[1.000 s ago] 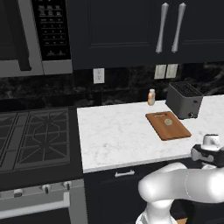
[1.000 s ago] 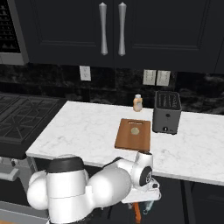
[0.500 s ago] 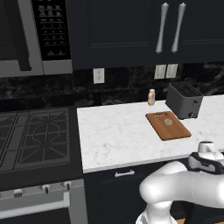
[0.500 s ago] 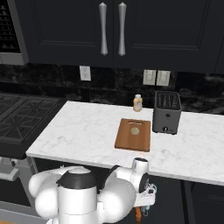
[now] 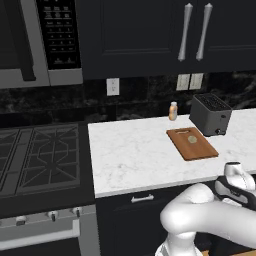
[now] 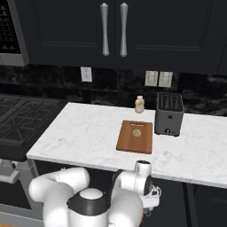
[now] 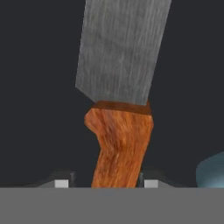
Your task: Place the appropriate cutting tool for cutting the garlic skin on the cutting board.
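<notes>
The cutting tool (image 7: 120, 65) has a pale grey blade and a reddish wooden handle, and it lies against a dark surface in the hand view. My gripper (image 7: 105, 183) straddles the handle's lower end. The right fingertip (image 7: 151, 183) is close against the handle and the left one stands a small gap away, so the jaws are partly closed and still open. The hand (image 6: 150, 198) hangs below the counter's front edge. The cutting board (image 5: 201, 150) (image 6: 132, 142) lies on the counter with the garlic (image 5: 192, 139) (image 6: 137, 132) on it.
A dark toaster (image 5: 211, 115) (image 6: 169, 114) stands right of the board, and an orange-tan bottle (image 5: 173, 111) (image 6: 139, 104) stands behind it. The stove (image 5: 35, 157) lies to the left. A rounded blue-grey thing (image 7: 213, 169) lies right of the knife handle. Upper cabinets hang overhead.
The wrist has sunk a little lower in front of the counter and the arm's elbow has shifted. The things on the counter have stayed put.
</notes>
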{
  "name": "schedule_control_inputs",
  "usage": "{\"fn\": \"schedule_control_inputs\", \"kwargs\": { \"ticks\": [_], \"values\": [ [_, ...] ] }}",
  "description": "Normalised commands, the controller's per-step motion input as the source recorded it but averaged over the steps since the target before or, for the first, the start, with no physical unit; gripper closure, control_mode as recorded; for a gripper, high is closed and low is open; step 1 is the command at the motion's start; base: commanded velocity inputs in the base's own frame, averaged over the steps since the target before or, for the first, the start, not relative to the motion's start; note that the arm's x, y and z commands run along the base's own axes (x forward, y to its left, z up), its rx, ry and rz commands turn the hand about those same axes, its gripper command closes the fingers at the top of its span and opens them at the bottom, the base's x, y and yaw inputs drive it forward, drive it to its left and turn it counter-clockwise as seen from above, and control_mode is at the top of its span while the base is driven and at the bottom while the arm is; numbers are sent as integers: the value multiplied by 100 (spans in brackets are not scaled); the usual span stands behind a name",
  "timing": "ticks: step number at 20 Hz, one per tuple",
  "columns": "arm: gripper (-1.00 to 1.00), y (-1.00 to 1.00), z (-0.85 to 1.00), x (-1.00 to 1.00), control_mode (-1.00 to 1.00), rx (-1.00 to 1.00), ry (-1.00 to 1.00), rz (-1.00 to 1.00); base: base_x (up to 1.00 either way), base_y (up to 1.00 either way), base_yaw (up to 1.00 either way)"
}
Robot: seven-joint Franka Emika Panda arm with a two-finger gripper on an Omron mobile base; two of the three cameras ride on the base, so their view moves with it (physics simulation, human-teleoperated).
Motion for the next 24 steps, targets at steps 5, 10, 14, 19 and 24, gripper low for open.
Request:
{"fn": "schedule_control_inputs", "kwargs": {
  "ticks": [5,10,14,19,24],
  "values": [
    [100,12,-19,-13,-100,0,0,4,0,0,0],
    [100,10,-30,-54,-100,1,0,3,0,0,0],
    [100,3,-34,-85,-100,0,0,3,0,0,0],
    [100,0,11,-76,-100,2,0,1,0,0,0],
    [100,10,100,-1,-100,0,-1,6,0,0,0]
  ]
}}
